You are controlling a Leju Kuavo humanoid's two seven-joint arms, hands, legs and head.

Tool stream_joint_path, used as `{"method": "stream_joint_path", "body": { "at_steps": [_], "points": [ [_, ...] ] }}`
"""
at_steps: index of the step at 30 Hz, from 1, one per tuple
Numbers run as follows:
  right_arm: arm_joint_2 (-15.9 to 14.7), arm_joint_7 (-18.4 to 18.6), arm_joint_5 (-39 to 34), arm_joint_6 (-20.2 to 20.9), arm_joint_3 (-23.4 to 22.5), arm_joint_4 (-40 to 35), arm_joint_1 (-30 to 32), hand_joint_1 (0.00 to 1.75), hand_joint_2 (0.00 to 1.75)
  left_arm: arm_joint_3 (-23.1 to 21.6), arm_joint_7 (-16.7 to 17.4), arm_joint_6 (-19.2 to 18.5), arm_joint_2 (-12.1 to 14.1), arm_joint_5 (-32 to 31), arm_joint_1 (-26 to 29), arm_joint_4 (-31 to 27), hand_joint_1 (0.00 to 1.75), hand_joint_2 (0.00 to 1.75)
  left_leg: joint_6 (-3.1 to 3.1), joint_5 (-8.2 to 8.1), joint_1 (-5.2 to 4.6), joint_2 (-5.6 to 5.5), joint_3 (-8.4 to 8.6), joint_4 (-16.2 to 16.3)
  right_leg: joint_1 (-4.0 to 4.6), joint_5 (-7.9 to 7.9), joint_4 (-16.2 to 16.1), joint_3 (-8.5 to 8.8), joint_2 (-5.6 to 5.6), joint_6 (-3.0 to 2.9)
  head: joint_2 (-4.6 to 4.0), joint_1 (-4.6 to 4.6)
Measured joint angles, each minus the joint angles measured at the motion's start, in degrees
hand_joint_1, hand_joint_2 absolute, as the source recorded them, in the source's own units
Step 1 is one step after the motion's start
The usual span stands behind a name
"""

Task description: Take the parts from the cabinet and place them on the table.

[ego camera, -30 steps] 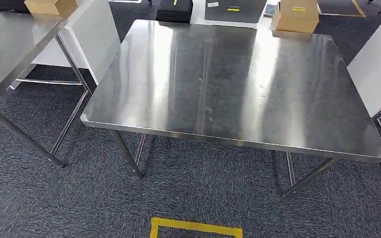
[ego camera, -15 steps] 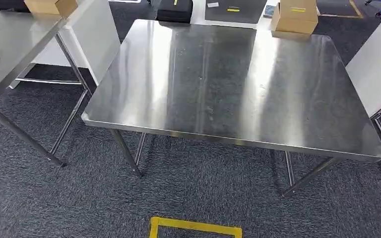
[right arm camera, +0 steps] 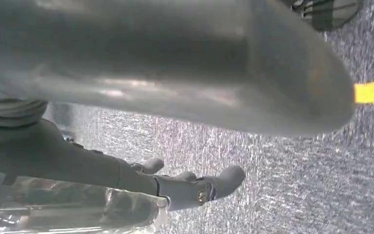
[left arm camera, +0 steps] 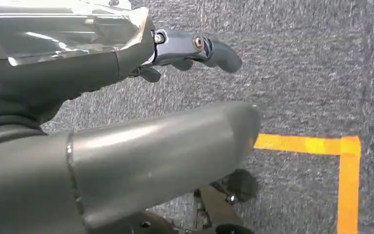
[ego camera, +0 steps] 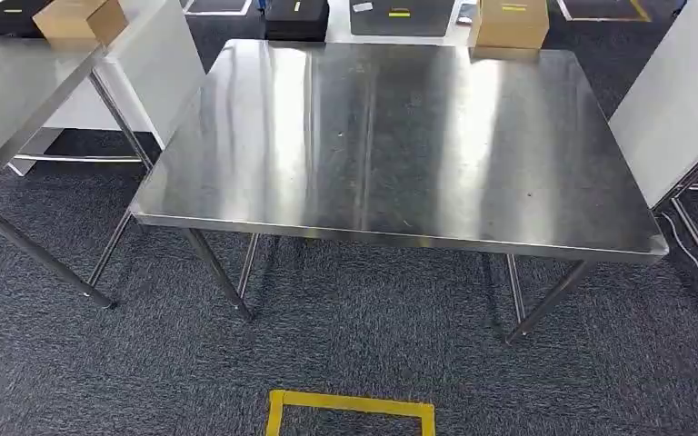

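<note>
The steel table [ego camera: 391, 136] stands ahead of me in the head view, its top bare and shiny. In the left wrist view my left hand [left arm camera: 126, 63] is open and empty, wrapped in clear crinkled plastic [left arm camera: 53, 29] behind its dark fingers, with the thick grey thumb [left arm camera: 165, 151] alongside, above the carpet. In the right wrist view my right hand [right arm camera: 175, 187] is empty and wrapped the same way, its thumb [right arm camera: 175, 63] large in the foreground.
A second steel table [ego camera: 9, 91] stands at the left. White panels [ego camera: 159, 64] [ego camera: 673, 100] flank the main table. Behind it lie a cardboard box [ego camera: 509, 20] and black cases [ego camera: 296, 18]. A yellow tape mark [ego camera: 354, 404] lies on the grey carpet before me.
The whole head picture has shifted, so the camera has moved: the table now sits a little further left and more of the far side shows. Nothing on the table changed.
</note>
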Motion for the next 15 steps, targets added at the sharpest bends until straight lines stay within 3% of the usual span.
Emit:
{"method": "stream_joint_path", "body": {
  "at_steps": [1, 3, 4, 5, 6, 7, 9, 10, 11, 14, 15],
  "points": [
    [0.0, 0.0, 0.0, 0.0, 0.0, 0.0, 0.0, 0.0, 0.0, 0.0, 0.0, 0.0, 0.0, 0.0, 0.0, 0.0, 0.0, 0.0, -0.07, -2.3, 0.1, -0.25, -0.64, 1.5, 0.14, 0.34, 0.0, -0.17, -0.08, -0.51, 0.0, -0.02],
    [0.0, 0.0, 0.0, 0.0, 0.1, 0.0, 0.0, 0.0, 0.0, 0.1, 0.0, 0.0, 0.0, 0.0, 0.0, 0.0, 0.0, 0.0, -0.16, -8.5, -0.03, -0.6, -3.4, 9.1, 0.48, 1.02, 0.1, -0.82, -0.08, -1.4, 0.0, -0.15],
    [0.0, 0.0, 0.0, 0.0, 0.1, 0.0, 0.0, 0.0, 0.0, 0.1, 0.0, 0.0, 0.0, 0.0, 0.0, 0.0, 0.0, 0.0, -0.2, -10.85, -0.03, -0.61, -4.89, 13.6, 0.74, 1.35, 0.1, -1.35, -0.1, -1.55, 0.0, -0.15],
    [0.0, 0.0, 0.1, 0.0, 0.1, 0.0, 0.1, 0.0, 0.0, 0.1, 0.0, 0.0, 0.0, 0.1, 0.0, 0.0, 0.0, 0.0, -0.08, -11.96, -0.07, -0.61, -5.58, 16.6, 1.04, 1.62, 0.1, -1.77, -0.08, -1.61, 0.0, -0.15],
    [0.0, 0.0, 0.1, 0.0, 0.1, 0.0, 0.2, 0.0, 0.0, 0.1, 0.0, -0.1, 0.0, 0.1, 0.1, 0.0, 0.0, 0.0, 0.19, -11.67, -0.14, -0.61, -4.99, 16.7, 1.22, 1.83, 0.1, -2.09, -0.07, -1.62, 0.0, -0.13],
    [0.0, 0.0, 0.1, 0.2, 0.2, 0.0, 0.2, 0.0, 0.0, 0.1, 0.0, -0.3, 0.0, 0.1, 0.1, 0.0, 0.0, 0.0, 0.64, -10.32, -0.29, -0.61, -3.09, 14.4, 1.41, 2.08, 0.1, -2.3, -0.03, -1.61, 0.0, -0.15],
    [0.0, 0.0, 0.1, 0.2, 0.2, 0.0, 0.1, 0.0, 0.0, 0.1, 0.0, -0.6, 0.0, 0.1, 0.0, 0.0, 0.0, 0.0, 1.96, -6.86, -0.84, -0.98, 3.05, 5.3, 1.65, 2.41, 0.1, -2.41, 0.1, -1.49, 0.0, -0.13],
    [0.1, 0.0, 0.2, 0.2, 0.2, 0.0, 0.1, 0.0, 0.0, 0.1, 0.0, -0.6, 0.0, 0.2, -0.1, 0.0, 0.0, 0.0, 2.96, -6.41, -1.26, -1.6, 5.86, 0.8, 1.41, 2.51, 0.1, -2.37, 0.15, -1.33, 0.0, -0.15],
    [0.2, 0.0, 0.2, 0.3, 0.2, 0.0, 0.0, 0.0, 0.0, 0.2, 0.0, -0.7, 0.2, 0.2, -0.2, 0.0, 0.0, 0.0, 2.93, -6.39, -1.45, -1.11, 6.04, 0.3, 2.07, 2.71, 0.1, -2.56, 0.11, -0.98, 0.0, -0.02],
    [0.2, 0.0, 0.2, 0.3, 0.3, 0.0, 0.0, 0.0, 0.0, 0.2, 0.0, -0.7, 0.1, 0.2, -0.1, 0.0, 0.0, 0.0, 3.25, -5.71, -2.11, -1.03, 5.6, 0.0, 1.46, 3.48, -0.3, -2.67, 0.03, 0.18, 0.0, -0.18],
    [0.1, 0.0, 0.1, 0.3, 0.3, 0.0, 0.0, 0.0, 0.0, 0.2, 0.0, -0.7, 0.1, 0.1, -0.1, 0.0, 0.0, 0.0, 3.53, -4.71, -1.68, -0.79, 5.79, -1.1, 2.03, 3.54, -0.2, -3.0, -0.04, 0.67, 0.0, -0.09]
  ]
}}
